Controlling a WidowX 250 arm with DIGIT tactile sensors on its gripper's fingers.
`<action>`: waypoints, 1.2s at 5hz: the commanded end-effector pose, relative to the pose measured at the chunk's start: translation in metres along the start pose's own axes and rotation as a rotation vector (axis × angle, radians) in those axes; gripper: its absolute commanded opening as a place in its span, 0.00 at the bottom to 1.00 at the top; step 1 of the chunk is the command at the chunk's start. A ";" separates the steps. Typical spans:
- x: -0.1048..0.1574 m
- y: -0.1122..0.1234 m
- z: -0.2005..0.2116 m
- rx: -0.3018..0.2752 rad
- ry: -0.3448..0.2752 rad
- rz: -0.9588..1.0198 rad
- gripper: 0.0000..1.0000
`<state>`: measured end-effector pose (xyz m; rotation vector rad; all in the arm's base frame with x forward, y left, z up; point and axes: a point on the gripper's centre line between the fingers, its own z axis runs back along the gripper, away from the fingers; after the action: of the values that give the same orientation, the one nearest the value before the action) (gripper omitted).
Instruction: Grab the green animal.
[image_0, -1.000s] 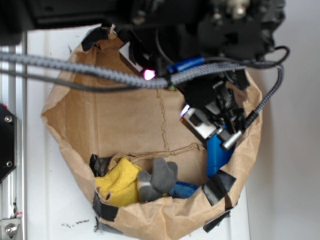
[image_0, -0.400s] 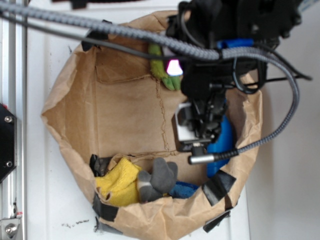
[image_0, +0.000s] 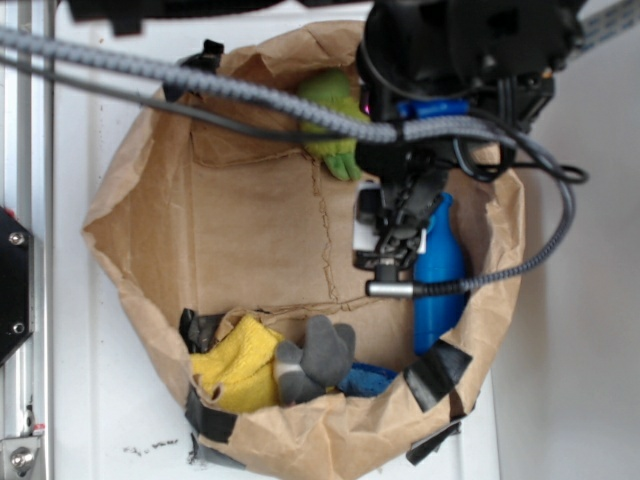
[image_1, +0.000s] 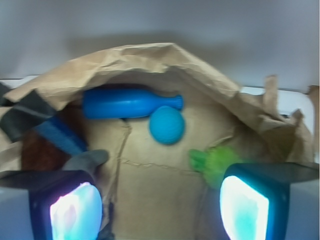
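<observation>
The green animal (image_0: 332, 118) lies against the far wall of the brown paper bag (image_0: 150, 200), its stubby legs pointing into the bag; part of it is hidden under a cable and the arm. In the wrist view the green animal (image_1: 212, 164) shows just beyond the right finger. My gripper (image_0: 392, 245) hangs over the bag floor, to the right of and nearer than the toy. In the wrist view the gripper (image_1: 160, 212) is open and empty, with bare bag floor between its lit pads.
A blue bottle (image_0: 438, 265) lies along the bag's right wall and shows in the wrist view (image_1: 127, 103) beside a teal ball (image_1: 167, 125). A yellow cloth (image_0: 238, 365) and a grey toy (image_0: 315, 358) lie at the near wall. Grey cables (image_0: 200, 85) cross above.
The gripper has turned, uncovering the green animal at the far wall. The gripper now points down the bag beside the blue bottle.
</observation>
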<state>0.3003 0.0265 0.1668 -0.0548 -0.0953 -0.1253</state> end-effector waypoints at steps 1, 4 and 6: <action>-0.001 0.001 -0.007 0.068 0.008 0.008 1.00; -0.003 0.005 -0.021 0.048 0.031 -0.027 1.00; -0.003 0.005 -0.021 0.048 0.031 -0.027 1.00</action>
<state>0.2957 0.0179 0.1354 -0.0138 -0.0349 -0.1708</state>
